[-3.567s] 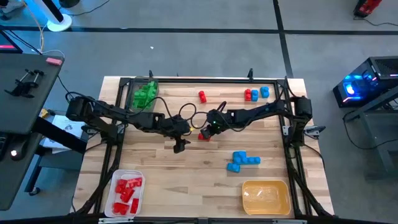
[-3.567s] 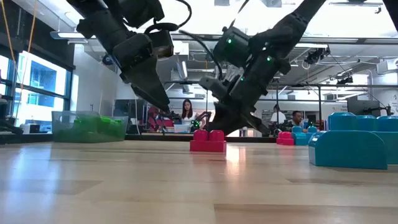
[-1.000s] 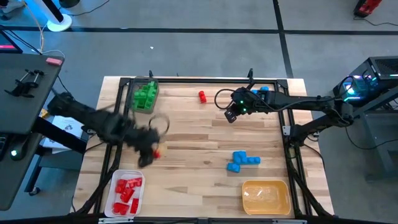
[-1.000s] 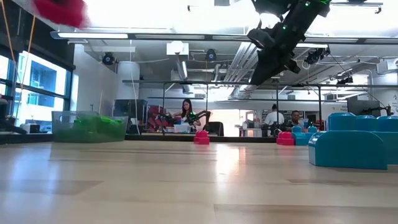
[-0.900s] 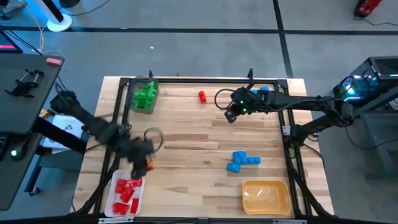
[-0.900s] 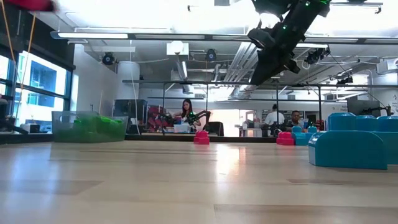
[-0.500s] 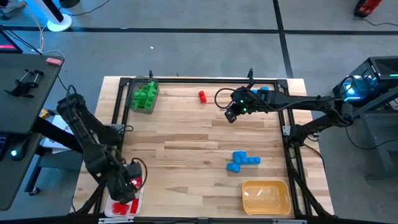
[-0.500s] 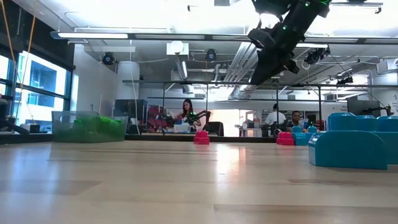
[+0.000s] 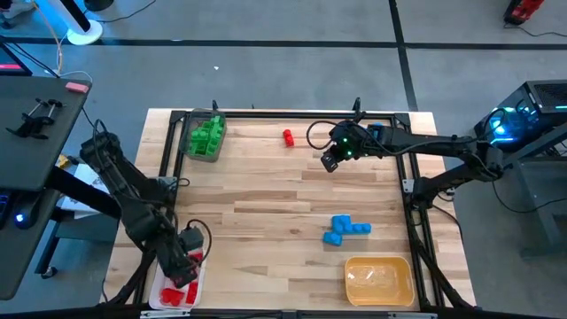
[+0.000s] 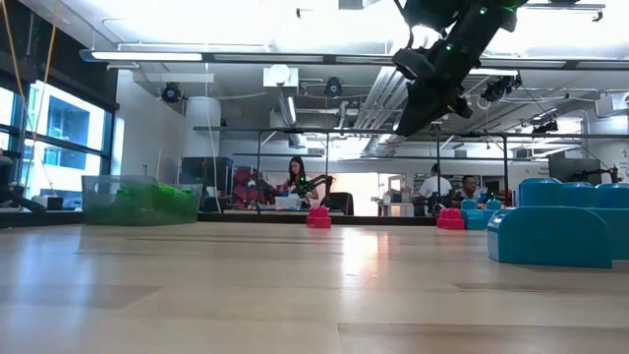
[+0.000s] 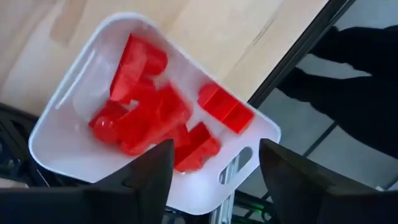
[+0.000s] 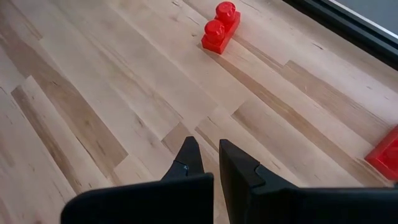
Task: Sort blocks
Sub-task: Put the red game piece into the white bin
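Over at the near left corner, the left gripper (image 11: 211, 186) hangs above the white plastic tray (image 11: 74, 93), its two dark fingers spread apart with nothing between them. The heap of red plastic bricks (image 11: 152, 115) lies in that tray, directly below the gap. One red brick (image 11: 225, 109) sits close to the tray's wall, so a careless descent or sideways swing could clip the rim and tip the light tray, spilling what is already sorted.

Across the table, the right gripper (image 12: 211, 163) hovers above the bare wooden tabletop (image 12: 93, 112) at the far side, its fingers pressed together and empty. A small two-stud red brick (image 12: 221, 26) lies ahead of it, to its left on the table. With its fingers shut, coming down on the brick would only shove it along the boards. The blue bricks (image 9: 347, 227) still lie loose right of centre, and the green ones (image 9: 206, 136) rest in the far left bin.
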Robot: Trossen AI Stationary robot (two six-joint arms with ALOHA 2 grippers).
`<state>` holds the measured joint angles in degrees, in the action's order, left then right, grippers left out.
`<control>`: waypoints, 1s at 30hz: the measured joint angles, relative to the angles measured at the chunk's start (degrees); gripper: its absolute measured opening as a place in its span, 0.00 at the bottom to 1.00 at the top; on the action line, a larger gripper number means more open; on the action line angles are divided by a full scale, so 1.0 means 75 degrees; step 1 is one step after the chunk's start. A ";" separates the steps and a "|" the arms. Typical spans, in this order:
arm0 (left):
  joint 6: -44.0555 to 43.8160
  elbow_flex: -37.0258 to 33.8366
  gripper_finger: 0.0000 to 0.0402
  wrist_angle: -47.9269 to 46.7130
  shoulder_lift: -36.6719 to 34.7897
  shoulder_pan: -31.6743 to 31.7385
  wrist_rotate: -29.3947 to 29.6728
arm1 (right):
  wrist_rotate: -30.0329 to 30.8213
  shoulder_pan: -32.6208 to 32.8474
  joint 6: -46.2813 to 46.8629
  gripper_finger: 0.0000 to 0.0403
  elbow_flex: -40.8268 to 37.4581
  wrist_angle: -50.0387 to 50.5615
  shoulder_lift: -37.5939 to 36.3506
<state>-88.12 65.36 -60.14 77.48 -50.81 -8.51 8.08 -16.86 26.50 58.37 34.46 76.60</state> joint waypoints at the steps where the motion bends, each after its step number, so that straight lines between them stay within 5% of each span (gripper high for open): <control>1: 0.0112 0.0000 0.57 0.0000 -0.0075 0.0112 0.0041 | 0.0000 -0.0001 -0.0002 0.00 0.0000 0.0000 0.0000; 6: 0.1924 0.0004 0.61 0.0006 -0.0450 0.1465 0.1397 | -0.0136 -0.0002 0.0000 0.00 0.0000 -0.0003 0.0000; 12: 0.6366 0.0006 0.61 0.1013 -0.0145 0.5257 0.2585 | -0.0686 0.0036 0.0466 0.00 0.0000 -0.0084 -0.0029; 17: 0.8565 0.0015 0.61 0.4299 0.1024 0.8052 0.2572 | -0.0700 0.0273 0.1136 0.00 0.0000 -0.0295 -0.0242; 20: 0.9233 0.0350 0.61 0.5483 0.1980 0.9288 0.1914 | -0.0673 0.0421 0.1601 0.00 0.0000 -0.0421 -0.0428; 25: 1.0244 0.1800 0.61 0.4949 0.3740 1.0433 0.0858 | -0.0608 0.0725 0.2190 0.00 0.0000 -0.0697 -0.0612; 30: 1.0897 0.3832 0.61 0.3169 0.5445 1.0825 0.0958 | -0.0175 0.1025 0.2751 0.00 0.0000 -0.0810 -0.0615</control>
<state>-6.39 94.10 -36.37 118.31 30.38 -1.33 6.76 -9.17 47.13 58.37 28.38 71.99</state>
